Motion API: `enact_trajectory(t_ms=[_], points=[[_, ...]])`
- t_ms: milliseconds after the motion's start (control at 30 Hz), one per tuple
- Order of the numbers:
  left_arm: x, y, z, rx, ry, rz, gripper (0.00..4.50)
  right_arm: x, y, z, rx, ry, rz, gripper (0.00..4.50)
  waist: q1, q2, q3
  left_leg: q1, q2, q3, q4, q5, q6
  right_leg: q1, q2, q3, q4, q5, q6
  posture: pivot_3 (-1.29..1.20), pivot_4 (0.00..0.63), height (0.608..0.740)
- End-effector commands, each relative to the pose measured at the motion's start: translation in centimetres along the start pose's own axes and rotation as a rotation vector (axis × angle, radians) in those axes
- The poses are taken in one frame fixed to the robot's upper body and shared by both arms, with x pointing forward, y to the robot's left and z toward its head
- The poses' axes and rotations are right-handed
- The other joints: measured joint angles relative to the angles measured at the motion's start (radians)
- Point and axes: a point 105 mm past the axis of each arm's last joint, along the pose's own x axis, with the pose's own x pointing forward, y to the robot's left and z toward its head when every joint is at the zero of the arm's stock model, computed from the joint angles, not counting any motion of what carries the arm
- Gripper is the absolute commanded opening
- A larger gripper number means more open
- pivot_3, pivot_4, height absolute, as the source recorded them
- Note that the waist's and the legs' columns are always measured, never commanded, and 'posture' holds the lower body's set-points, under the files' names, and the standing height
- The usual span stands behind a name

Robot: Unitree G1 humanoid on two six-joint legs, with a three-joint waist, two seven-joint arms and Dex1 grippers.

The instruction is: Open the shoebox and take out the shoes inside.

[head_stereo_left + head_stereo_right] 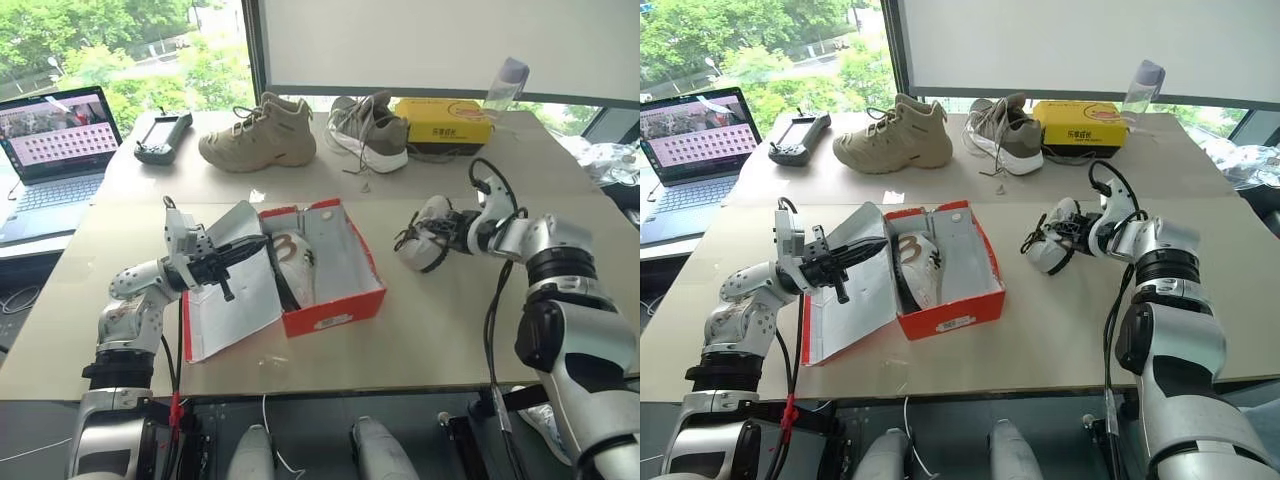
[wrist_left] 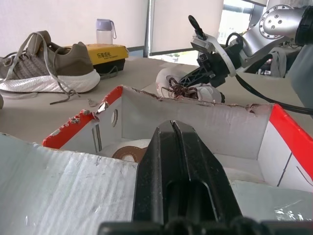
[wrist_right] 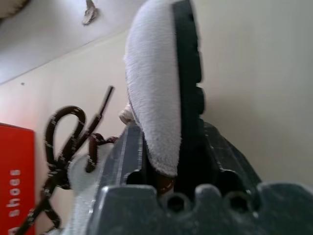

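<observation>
Right now the right claw point(image 1: 1072, 232) has one small white shoe point(image 1: 422, 246) between its fingers, the heel end wedged in the jaws as the right wrist view shows, with the shoe low over the counter point(image 1: 450, 330) to the right of the shoebox point(image 1: 335, 285). The jaws are gripping the shoe. The left claw point(image 1: 250, 248) is closed, its two black fingers pressed together and resting on the pale inner face of the lid point(image 1: 235, 300), which lies folded out to the left. The second small shoe point(image 1: 292, 262) sits inside the open box, toward the lid side.

Judging by looks, the shoes are light and soft: fuzzy white uppers, dark ridged rubber soles, loose dark laces point(image 3: 63, 147) that could snag. The heel or the collar rim seems the firmest place to pinch; the sole edge is stiffer than the fabric.

The box is thin red cardboard with a whitish inside, its top edges ragged and torn, so it will likely flex and slide unless the lid is pinned.

Behind stand a beige high-top point(image 1: 260, 135), a grey sneaker point(image 1: 372, 130) and a yellow box point(image 1: 442, 120).
</observation>
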Motion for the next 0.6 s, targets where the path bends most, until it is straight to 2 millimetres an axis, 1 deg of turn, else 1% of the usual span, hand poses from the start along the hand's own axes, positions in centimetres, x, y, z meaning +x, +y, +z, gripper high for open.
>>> enact_trajectory(t_ms=[33,67,167,233,300,400,433,467,500,533,600], points=[[-0.3,0.0,0.8,0.031,-0.003,0.001,0.0,-0.9,-4.3,-1.7,-0.207,0.083,-0.195,3.06,0.001,-0.001,-0.001,0.0,0.0,0.0,0.001,0.0,0.0,0.0,0.0,0.0,0.0,0.0,0.0,0.0,0.15,0.712],[-0.4,0.0,0.8,0.03,-0.001,0.001,0.0,-1.1,-4.7,-1.6,-0.237,0.09,-0.208,3.39,0.001,-0.002,-0.001,0.0,-0.001,0.0,0.001,0.0,0.0,0.001,0.0,0.001,-0.001,0.0,0.0,0.0,0.15,0.712],[-0.5,0.0,0.8,0.03,0.001,0.001,0.0,-1.7,-5.5,-1.2,-0.301,0.094,-0.239,3.39,-0.002,-0.003,-0.002,0.0,-0.001,0.001,0.001,0.0,0.0,0.001,0.0,0.003,-0.001,0.0,-0.001,0.0,0.15,0.712],[-0.5,0.0,0.9,0.03,0.001,0.001,0.0,-2.2,-6.0,-0.5,-0.358,0.084,-0.27,3.39,-0.002,-0.003,-0.002,0.0,-0.001,0.001,0.0,0.0,0.0,0.0,0.0,0.003,-0.001,0.001,0.001,0.0,0.15,0.712],[-0.5,0.0,0.9,0.029,-0.001,0.0,0.0,-2.4,-5.7,0.3,-0.35,0.057,-0.254,3.39,0.004,-0.003,-0.002,0.0,-0.001,0.001,-0.001,0.0,0.0,0.0,0.0,0.003,-0.001,0.001,0.001,0.0,0.15,0.712],[-0.5,-0.1,1.1,0.029,-0.009,-0.005,0.0,-3.0,-4.5,2.6,-0.363,-0.009,-0.214,3.39,0.014,-0.003,-0.002,-0.001,-0.001,0.001,0.0,0.0,0.0,0.0,0.0,0.002,-0.002,0.001,0.001,0.0,0.15,0.712],[-0.6,-0.1,1.3,0.035,-0.014,-0.002,0.0,-3.7,-3.8,4.5,-0.378,-0.075,-0.202,3.39,0.016,-0.003,-0.002,-0.001,-0.001,0.001,0.0,0.0,0.0,-0.001,0.0,0.003,-0.002,0.001,0.001,0.0,0.15,0.712],[-0.6,-0.1,1.4,0.039,-0.018,0.0,0.0,-4.2,-3.4,5.7,-0.387,-0.12,-0.195,3.39,0.018,-0.002,-0.001,-0.001,-0.001,0.001,0.0,0.0,0.0,-0.001,0.0,0.003,-0.001,0.001,0.001,0.0,0.15,0.712],[-0.7,-0.2,1.7,0.044,-0.022,-0.001,0.0,-5.1,-2.5,7.0,-0.396,-0.156,-0.167,3.39,0.019,0.0,0.0,-0.001,-0.001,0.002,0.0,0.0,0.0,-0.002,0.0,0.003,-0.001,0.001,0.001,0.0,0.15,0.712],[-0.8,-0.3,1.9,0.047,-0.025,-0.003,0.0,-5.8,-1.8,7.7,-0.403,-0.176,-0.147,3.39,0.021,0.002,0.002,-0.002,-0.001,0.002,-0.001,0.0,0.0,-0.003,0.0,0.004,-0.001,0.001,0.001,0.0,0.15,0.712],[-1.0,-0.4,2.2,0.058,-0.028,-0.001,0.0,-7.5,0.4,9.3,-0.39,-0.218,-0.058,3.39,0.022,0.006,0.004,-0.004,-0.001,0.002,-0.001,0.0,0.0,-0.005,0.0,0.004,-0.001,0.001,0.001,0.0,0.15,0.712]])
